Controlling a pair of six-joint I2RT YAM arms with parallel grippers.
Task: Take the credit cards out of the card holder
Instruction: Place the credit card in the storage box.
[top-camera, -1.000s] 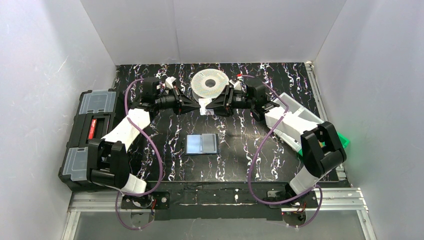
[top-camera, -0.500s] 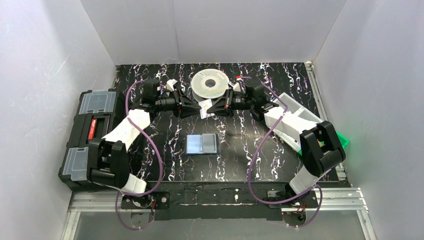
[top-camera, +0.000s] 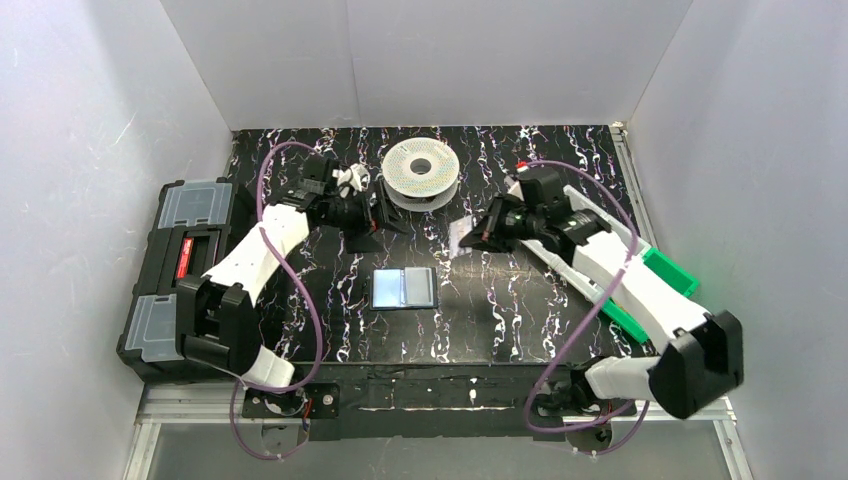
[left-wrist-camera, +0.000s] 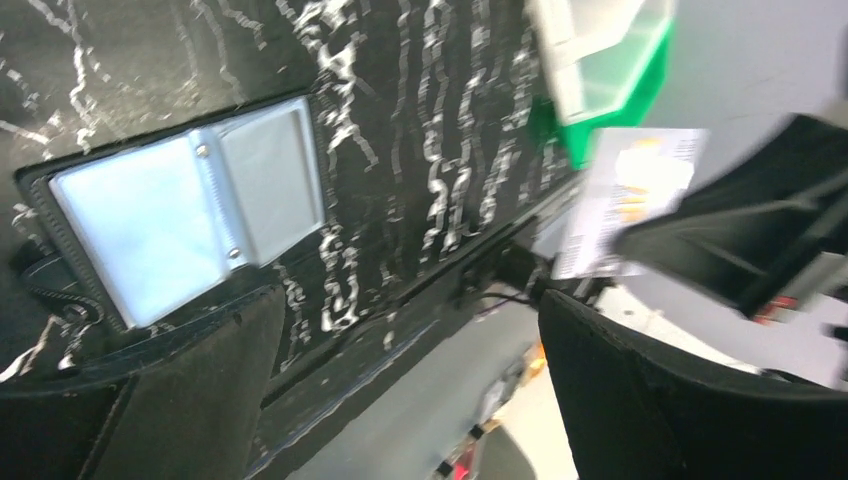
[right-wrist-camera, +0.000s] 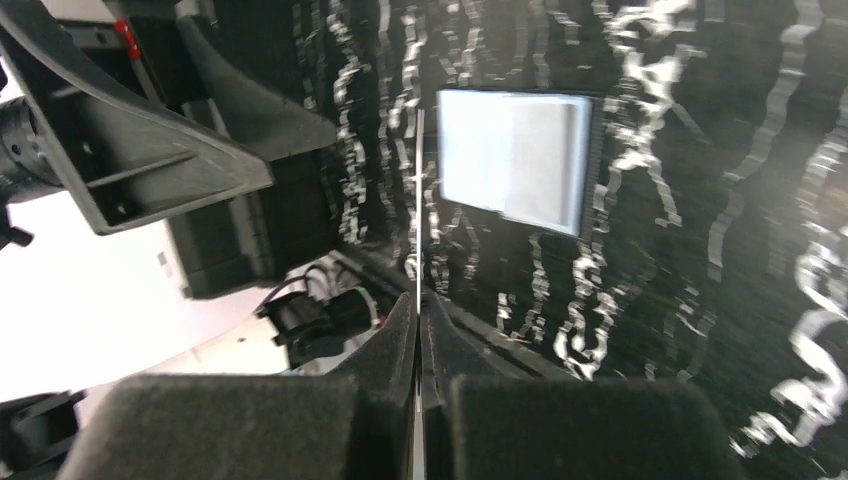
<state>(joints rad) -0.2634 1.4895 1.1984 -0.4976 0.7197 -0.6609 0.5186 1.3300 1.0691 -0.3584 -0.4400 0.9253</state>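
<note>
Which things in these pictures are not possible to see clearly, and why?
- Card print: blurred by motion in the left wrist view; edge-on in the shut right claw in the right wrist view; too small from the top.
- Card holder pockets: glare on the sleeves hides whether a card is inside, all views.

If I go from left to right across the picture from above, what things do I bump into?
Black toolbox → card holder, lying open → right tool, pinching a credit card → green tray.
</note>
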